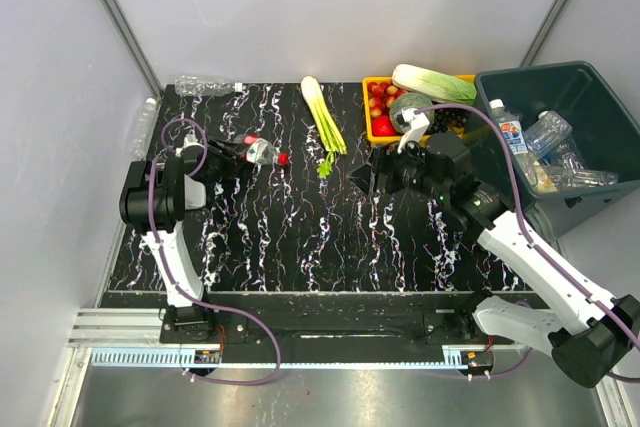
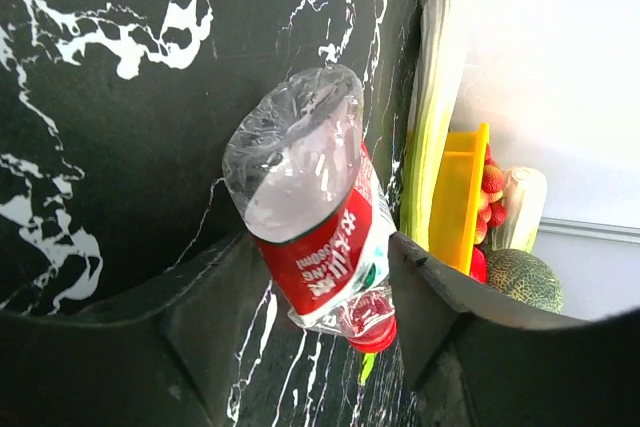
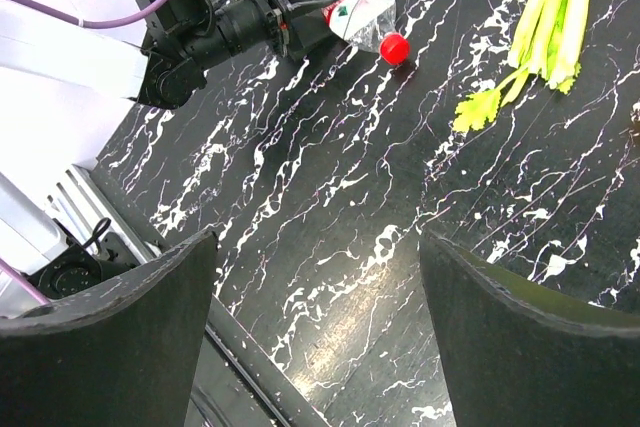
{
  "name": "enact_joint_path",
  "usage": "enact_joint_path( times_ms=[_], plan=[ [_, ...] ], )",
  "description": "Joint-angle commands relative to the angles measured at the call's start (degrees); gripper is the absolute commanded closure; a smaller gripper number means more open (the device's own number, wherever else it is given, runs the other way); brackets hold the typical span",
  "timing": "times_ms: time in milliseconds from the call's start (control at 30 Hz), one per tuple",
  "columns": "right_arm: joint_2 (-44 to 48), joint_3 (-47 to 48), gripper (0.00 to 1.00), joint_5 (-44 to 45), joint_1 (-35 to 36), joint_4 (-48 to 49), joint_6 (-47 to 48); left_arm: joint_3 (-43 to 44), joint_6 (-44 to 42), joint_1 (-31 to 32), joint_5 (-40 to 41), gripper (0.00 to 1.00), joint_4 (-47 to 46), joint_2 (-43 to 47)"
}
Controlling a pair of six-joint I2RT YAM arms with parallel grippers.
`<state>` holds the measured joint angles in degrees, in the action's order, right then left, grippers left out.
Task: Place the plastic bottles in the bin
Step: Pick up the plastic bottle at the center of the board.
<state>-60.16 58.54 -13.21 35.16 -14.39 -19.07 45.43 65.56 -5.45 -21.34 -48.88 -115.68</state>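
Observation:
My left gripper (image 1: 240,154) is closing on a crushed clear bottle with a red label and red cap (image 1: 263,154) at the table's left; in the left wrist view the bottle (image 2: 310,207) sits between both fingers, cap end towards the wrist. It also shows in the right wrist view (image 3: 362,9). My right gripper (image 1: 378,175) is open and empty over the table's middle (image 3: 315,237). The dark teal bin (image 1: 600,97) stands at the right with several bottles (image 1: 548,133) in it. Another clear bottle (image 1: 205,85) lies at the back left edge.
Celery stalks (image 1: 325,117) lie at the back middle. A yellow tray (image 1: 370,112) with red fruit, a melon (image 1: 408,105) and a pale cabbage (image 1: 432,82) stands beside the bin. A clear bottle (image 1: 146,117) seems to lie off the table's left edge.

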Motion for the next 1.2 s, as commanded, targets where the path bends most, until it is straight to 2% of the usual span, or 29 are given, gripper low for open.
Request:
enact_joint_path(
  times_ms=[0,100,233,300,400,500,667,800,967,1167],
  plan=[
    [-1.1,0.87,0.13,-0.59,0.35,2.62,0.0,2.29,3.87,-0.52,-1.42,0.42,-9.38,-3.32],
    [-1.89,1.48,0.13,-0.32,0.26,2.27,0.0,4.22,5.45,-0.7,-2.03,0.54,-10.97,-5.87],
    [-2.94,2.27,0.14,0.03,0.26,2.18,-0.88,5.55,6.34,-0.96,-3.26,0.77,-11.58,-7.11],
    [-3.73,2.8,0.14,0.2,0.44,1.74,-1.58,5.02,5.81,-1.22,-4.31,0.89,-11.32,-5.88],
    [-4.26,3.24,0.16,0.47,0.35,0.6,-3.25,4.05,4.06,-1.84,-6.6,1.0,-8.08,-1.94],
    [-5.23,3.86,0.16,0.47,0.35,-0.11,-4.22,3.18,0.81,-1.93,-8.97,1.0,-2.21,4.04],
    [-4.62,6.32,0.15,0.73,0.35,-1.96,-2.12,-1.83,-3.68,-1.05,-12.4,1.0,7.9,19.23],
    [-3.3,4.3,0.13,-6.55,0.44,4.44,-2.37,-5.17,-7.98,0.09,-19.07,1.0,19.14,31.45],
    [-6.01,3.68,0.12,-11.91,0.35,11.65,-9.23,-7.81,-14.83,2.99,-27.6,1.0,29.43,45.95],
    [-11.2,4.65,0.12,-16.66,0.35,17.45,-8.79,-10.1,-21.25,5.19,-38.23,1.0,29.99,55.11]
  ],
)
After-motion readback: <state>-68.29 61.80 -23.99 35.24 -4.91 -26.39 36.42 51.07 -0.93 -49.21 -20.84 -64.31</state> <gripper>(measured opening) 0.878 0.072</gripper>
